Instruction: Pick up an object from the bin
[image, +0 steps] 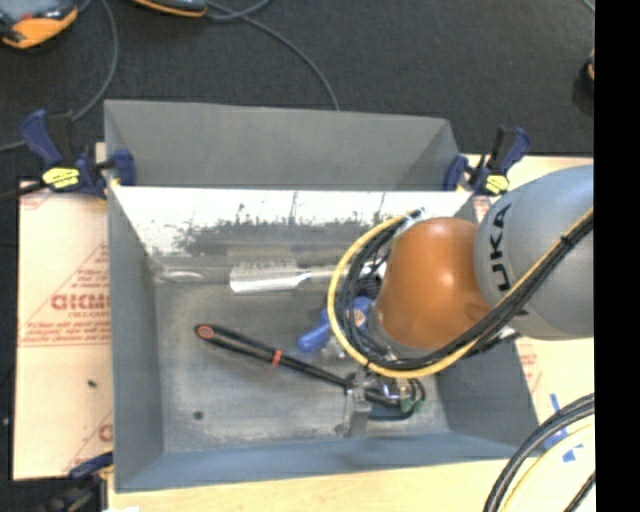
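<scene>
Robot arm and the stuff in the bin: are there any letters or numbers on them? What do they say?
"UKA": black letters running up the side of the grey arm, next to its orange cover; I cannot tell if a letter comes before them.
Black stick with a red tip: no writing to be seen.
White comb: no writing to be seen.

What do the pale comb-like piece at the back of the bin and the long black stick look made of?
Pale comb-like piece: probably plastic or light metal; whitish with a bright sheen, fine teeth along its upper edge. Long black stick: likely plastic or coated metal; smooth dark shaft, red tip and red band. Neither is certain.
</scene>
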